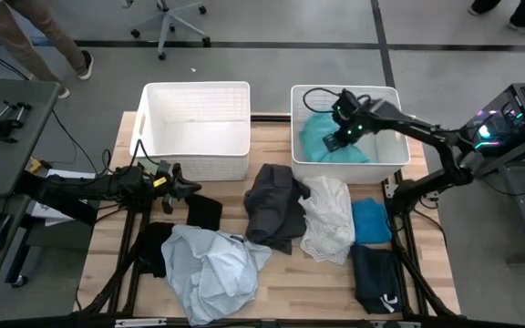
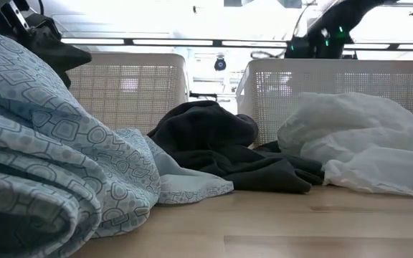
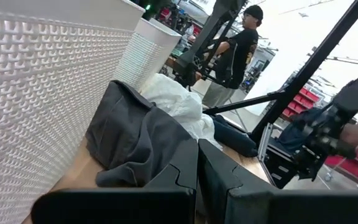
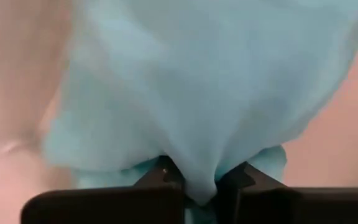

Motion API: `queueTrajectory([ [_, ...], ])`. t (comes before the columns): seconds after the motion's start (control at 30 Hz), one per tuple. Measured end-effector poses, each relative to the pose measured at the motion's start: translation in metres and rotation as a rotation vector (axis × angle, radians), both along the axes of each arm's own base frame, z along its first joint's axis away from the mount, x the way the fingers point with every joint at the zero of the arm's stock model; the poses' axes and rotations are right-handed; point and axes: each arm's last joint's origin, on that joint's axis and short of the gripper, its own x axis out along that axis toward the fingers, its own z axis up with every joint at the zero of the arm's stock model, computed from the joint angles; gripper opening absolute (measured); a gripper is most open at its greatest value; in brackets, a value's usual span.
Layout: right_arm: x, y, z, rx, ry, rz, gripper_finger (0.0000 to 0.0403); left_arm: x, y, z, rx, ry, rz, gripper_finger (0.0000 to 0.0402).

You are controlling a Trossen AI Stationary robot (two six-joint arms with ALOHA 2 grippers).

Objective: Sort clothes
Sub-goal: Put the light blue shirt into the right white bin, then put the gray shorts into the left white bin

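From above, the right claw (image 1: pixel 342 130) hangs over the right basket (image 1: pixel 396 155), the teal garment (image 1: pixel 322 143) inside it. The right wrist view shows it pinching that cloth (image 4: pixel 210 93). The left claw (image 3: pixel 197 180), fingers together, waits beside the charcoal garment (image 3: pixel 135 137).

The high view is looking straight down on the whole counter (image 1: pixel 281 292). The low view is sitting at counter height, facing both baskets. The left wrist camera is sharing the charcoal garment (image 3: pixel 135 140) with them; the right wrist camera is pressed, seemingly, against teal cloth (image 4: pixel 210 81).
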Motion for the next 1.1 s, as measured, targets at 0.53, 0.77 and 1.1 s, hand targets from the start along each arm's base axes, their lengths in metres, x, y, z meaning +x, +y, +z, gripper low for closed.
queueTrajectory([
  [0.53,0.002,0.001,0.041,-0.033,0.050,-0.069,0.0207,0.000,-0.001,0.001,-0.102,-0.012,-0.023,0.0000],
  [0.77,0.022,0.021,0.120,-0.291,0.042,0.025,0.0194,0.000,-0.003,0.010,-0.010,-0.102,-0.071,0.0000],
  [1.1,0.061,0.086,0.154,-0.393,-0.129,0.284,0.0193,-0.007,-0.010,0.042,0.218,-0.242,-0.095,0.0000],
])
